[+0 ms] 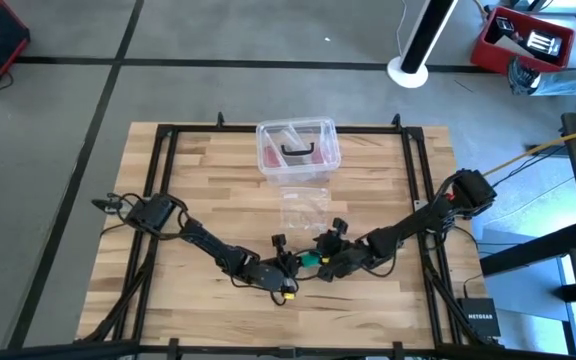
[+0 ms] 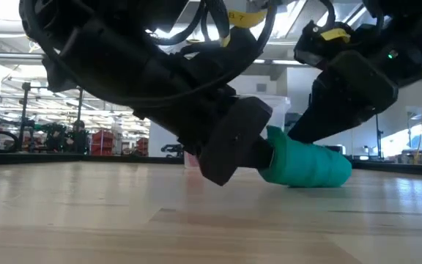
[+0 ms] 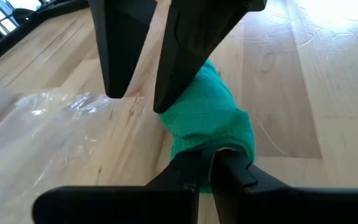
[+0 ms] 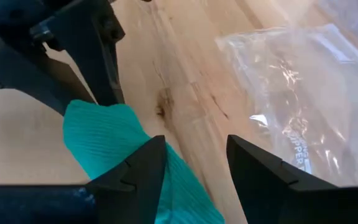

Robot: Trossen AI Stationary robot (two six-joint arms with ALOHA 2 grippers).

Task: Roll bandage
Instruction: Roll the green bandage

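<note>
Both arms matte black, jointed segments, blocky wrists. Left arm (image 1: 208, 243): black cable loops, yellow tag just behind the fingers (image 3: 229, 177), which are flat, dark and tapered. Right arm (image 1: 408, 228): red detail near the base, yellow label, small green light, wedge-shaped black fingers (image 4: 260, 171).

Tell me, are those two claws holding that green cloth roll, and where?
The left gripper is shut on one end of the teal-green rolled fabric bandage. The right gripper stands open over it, holding nothing.

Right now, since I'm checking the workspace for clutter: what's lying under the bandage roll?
The bandage roll rests directly on bare wooden table. The clear plastic wrapper lies beside it, not beneath. The contact patch itself is covered by the roll.
</note>
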